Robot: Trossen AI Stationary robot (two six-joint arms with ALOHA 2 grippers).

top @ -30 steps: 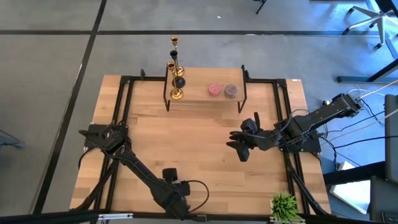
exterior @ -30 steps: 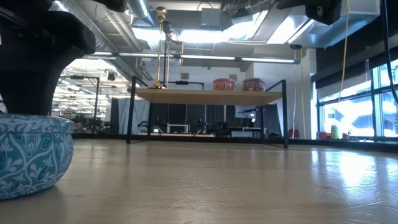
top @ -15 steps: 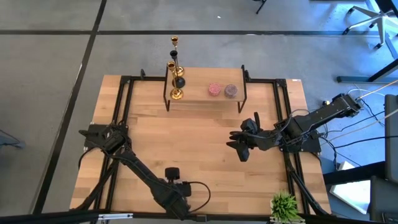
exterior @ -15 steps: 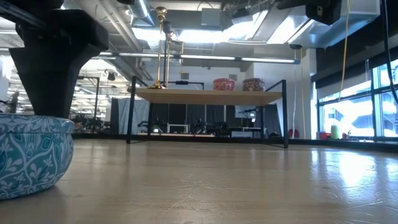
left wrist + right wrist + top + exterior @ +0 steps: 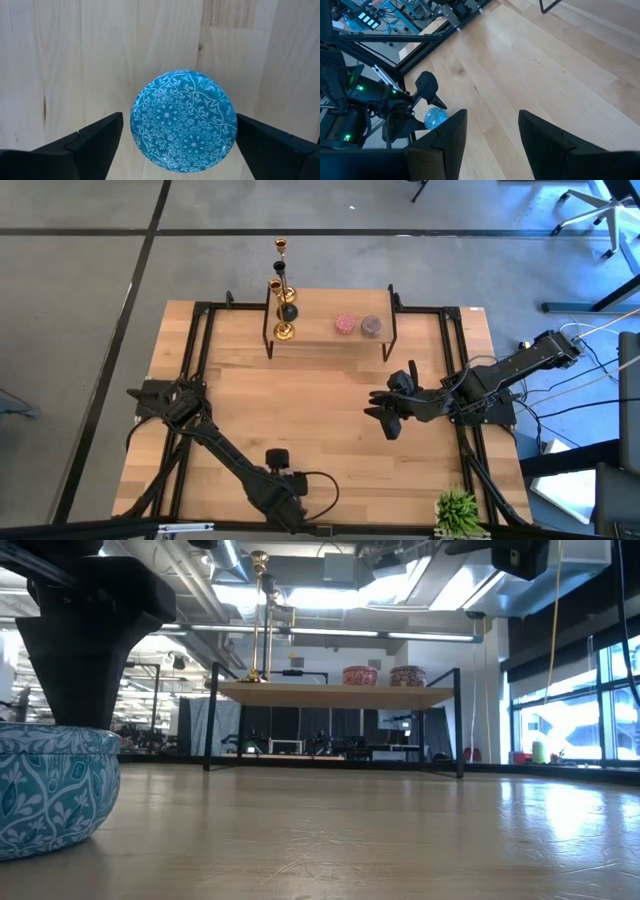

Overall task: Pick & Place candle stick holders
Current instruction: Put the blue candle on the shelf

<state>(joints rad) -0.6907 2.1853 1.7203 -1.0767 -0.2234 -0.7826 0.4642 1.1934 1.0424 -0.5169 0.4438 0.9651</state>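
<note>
Two gold candlesticks (image 5: 282, 290) stand upright on their round bases at the left end of a small raised shelf (image 5: 330, 340) at the table's far side. They also show in the low view (image 5: 260, 620). My left gripper (image 5: 178, 122) is open near the table's front edge, above a blue patterned round tin (image 5: 183, 121) that rests on the table. Its fingers stand on either side of the tin with a small gap at the left finger only. In the high view the left gripper (image 5: 275, 460) hides the tin. My right gripper (image 5: 390, 412) is open and empty over the table's right middle.
A small pink jar and a small purple jar stand on the shelf to the right of the candlesticks. A green plant (image 5: 457, 510) is at the near right corner. Bare wood lies between the shelf and both arms.
My left gripper has shifted a little toward the table's right over the blue tin, then kept still. The tin has stayed on the table.
</note>
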